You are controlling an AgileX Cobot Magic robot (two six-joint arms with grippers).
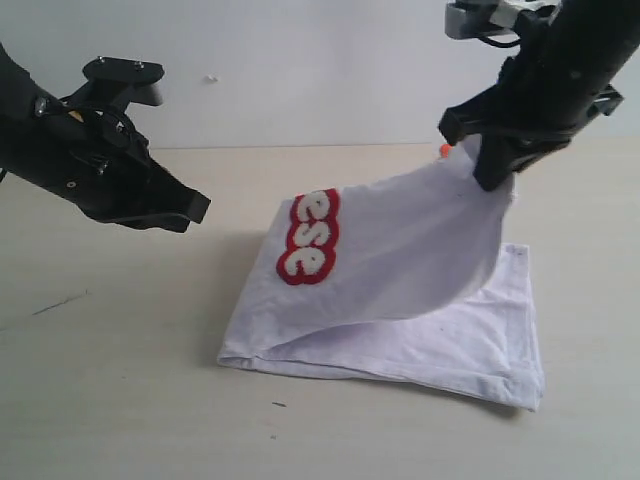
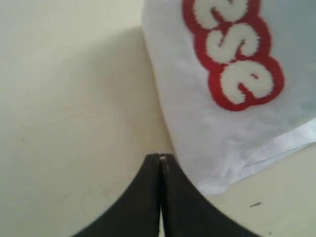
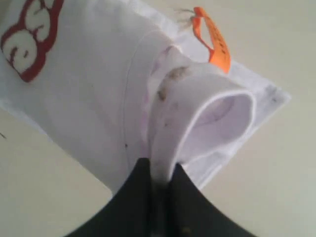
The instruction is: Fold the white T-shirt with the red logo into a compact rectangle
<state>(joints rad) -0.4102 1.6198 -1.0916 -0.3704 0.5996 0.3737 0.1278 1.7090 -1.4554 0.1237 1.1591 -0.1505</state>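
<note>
starting big: pale tan surface (image 1: pixel 110 400), spreading left to right under everything. next, lying on it just right of centre, the white t-shirt (image 1: pixel 400 330), already folded over into a rough rectangle, lower layers flat, hemmed corner pointing near-right. top layer lifted at the far right, hanging in a slope from there down to the fold along the left edge, mouth of the fold gaping toward the near side.

up on the right, black right arm (image 1: pixel 560 70) dropping in from the top corner. right fingers (image 1: pixel 494 165) clenched on the ribbed collar (image 3: pixel 197 113) of the t-shirt, cloth pinched between them and looping out in the right wrist view, a few grubby marks on the rib.

over on the left, black left arm (image 1: pixel 70 150) angled down toward the shirt. left fingers (image 1: pixel 192 207) pressed tight together, grasping nothing, held above the surface just left of the shirt's left edge, apart from the cloth.

smaller now: the red logo (image 1: pixel 308 238), fuzzy white "ese" in fat red outline, sitting on the raised layer near its left fold, running far to near.

smallest: orange neck tag (image 3: pixel 212 42), poking out beside the held collar, only a fleck of orange just left of the right fingers in the exterior view.
</note>
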